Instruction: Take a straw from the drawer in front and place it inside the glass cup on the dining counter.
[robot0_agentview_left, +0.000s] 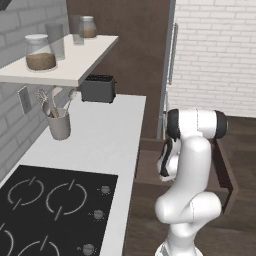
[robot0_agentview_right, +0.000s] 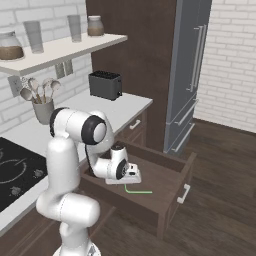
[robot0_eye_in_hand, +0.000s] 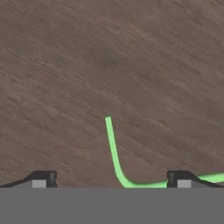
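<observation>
I see a light-green straw (robot0_eye_in_hand: 113, 151) on the drawer (robot0_eye_in_hand: 109, 65), which is dark-brown woodgrain. Gripper (robot0_eye_in_hand: 111, 180) tips are dark grey; toaster (robot0_agentview_right: 105, 84) black, brick wall (robot0_agentview_right: 227, 60) white.

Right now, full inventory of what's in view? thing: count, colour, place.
straw: 1, light green, bent, lying on the floor of the open drawer
drawer: 1, dark brown, pulled open below the worktop
worktop: 1, white, along the brick wall
hob: 1, black, set in the worktop
toaster: 1, black, far end of the worktop
utensil pot: 1, grey, holding spoons, on the worktop by the wall
shelf: 1, white, above the worktop
jars: 2, clear with brown contents, on the shelf
tall glasses: 2, greyish, on the shelf
fridge: 1, grey, right of the tall brown cabinet
claw: 1, dark fingertips, open, low in the drawer astride the straw
</observation>
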